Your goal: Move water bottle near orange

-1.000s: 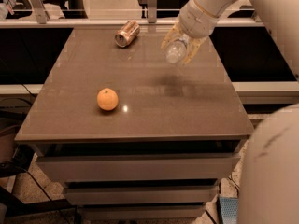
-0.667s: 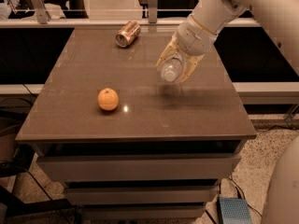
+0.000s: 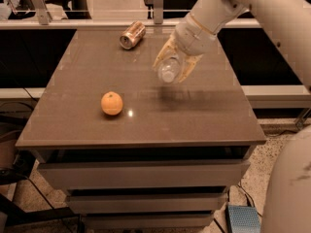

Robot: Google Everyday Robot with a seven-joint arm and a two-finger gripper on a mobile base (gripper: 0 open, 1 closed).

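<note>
The orange (image 3: 112,103) sits on the brown table top (image 3: 194,120), left of centre. My gripper (image 3: 176,67) is above the middle right of the table, shut on the clear water bottle (image 3: 168,72). The bottle hangs in the air with its end facing the camera, its shadow on the table below. It is about two orange-widths to the right of the orange and farther back. The arm comes in from the upper right.
A copper-coloured metal can (image 3: 132,35) lies on its side at the back of the table. A rail and dark shelving run behind the table. Drawers sit under the table top. A blue box (image 3: 241,219) lies on the floor at the lower right.
My gripper has carried the water bottle leftward and toward the front, closer to the orange. The orange and the can have not moved.
</note>
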